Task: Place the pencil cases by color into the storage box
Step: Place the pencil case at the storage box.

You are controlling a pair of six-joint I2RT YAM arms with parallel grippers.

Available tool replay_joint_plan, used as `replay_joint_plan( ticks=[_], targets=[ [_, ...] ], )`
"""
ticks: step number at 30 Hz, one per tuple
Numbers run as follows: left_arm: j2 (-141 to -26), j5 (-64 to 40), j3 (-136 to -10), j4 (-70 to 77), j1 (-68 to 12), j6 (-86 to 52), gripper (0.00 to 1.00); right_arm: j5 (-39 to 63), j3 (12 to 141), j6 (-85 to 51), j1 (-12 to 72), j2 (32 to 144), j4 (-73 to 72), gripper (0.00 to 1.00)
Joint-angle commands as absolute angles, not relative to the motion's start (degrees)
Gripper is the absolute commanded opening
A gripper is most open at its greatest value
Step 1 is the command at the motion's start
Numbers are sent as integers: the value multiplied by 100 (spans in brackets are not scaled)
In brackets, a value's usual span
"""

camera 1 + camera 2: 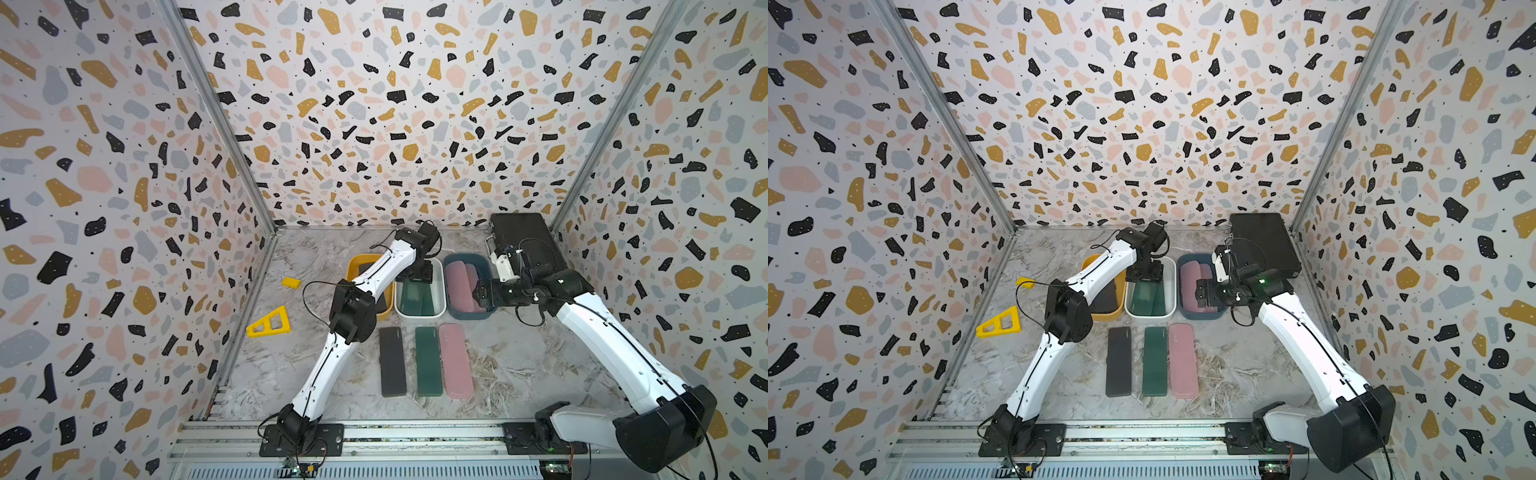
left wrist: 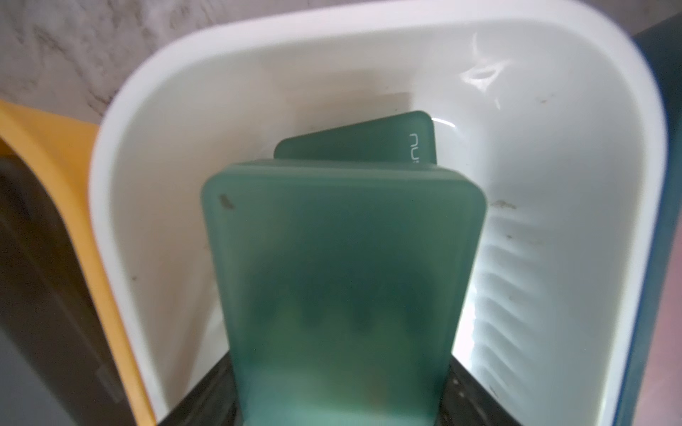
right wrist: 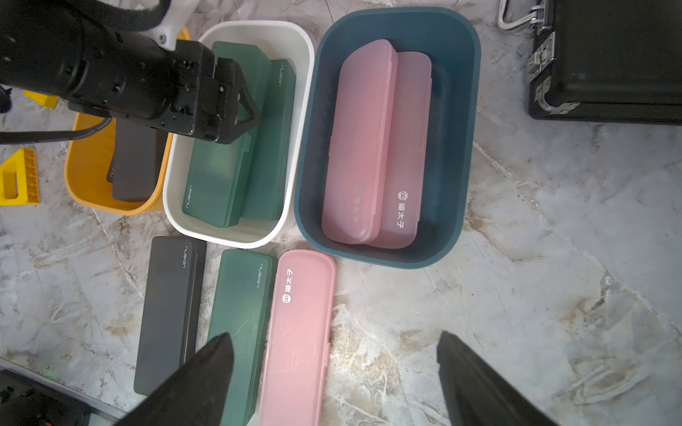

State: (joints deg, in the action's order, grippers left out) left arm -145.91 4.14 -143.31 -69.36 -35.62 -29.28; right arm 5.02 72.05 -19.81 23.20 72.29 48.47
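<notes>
Cannot count the black pencil cases point(image 3: 134, 166) in the yellow bin point(image 3: 88, 177): masked by the left arm in both top views and in the right wrist view. Cannot tell whether the left pincer point(image 3: 245, 110) grips the upper green pencil case point(image 2: 343, 276); blurred close to the left wrist lens, covering both fingers there. See only the fingertips of the right pincer point(image 3: 334, 339), cropped at the frame edge. Same cropping for the black briefcase point(image 3: 609, 62) and the loose pink pencil case point(image 3: 299, 339). Too small in both top views to read any lettering.
</notes>
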Motion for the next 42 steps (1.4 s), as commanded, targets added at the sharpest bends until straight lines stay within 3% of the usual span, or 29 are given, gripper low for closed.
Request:
replay_joint_plan(
  ticks=[1, 16, 25, 31, 42],
  targets=[
    [-14712, 553, -14467, -6989, -3509, -2867, 76, 545, 7211, -1907, 2294, 7095, 4984, 91],
    [-14679, 558, -14512, -6996, -3507, -2905, 89, 575, 7167, -1906, 2259, 7076, 4990, 92],
    [-14213, 822, -14498, -7044, -3508, -2881, 90, 606, 7076, -1939, 2259, 7014, 5012, 92],
    [-13401, 953, -14094, -6825, -3515, -2842, 91, 484, 6986, -1923, 2259, 6959, 5293, 91],
    [-11097, 1128, -11892, -5713, -3516, -2872, 97, 677, 6297, -2161, 2274, 6646, 5363, 91]
  ],
)
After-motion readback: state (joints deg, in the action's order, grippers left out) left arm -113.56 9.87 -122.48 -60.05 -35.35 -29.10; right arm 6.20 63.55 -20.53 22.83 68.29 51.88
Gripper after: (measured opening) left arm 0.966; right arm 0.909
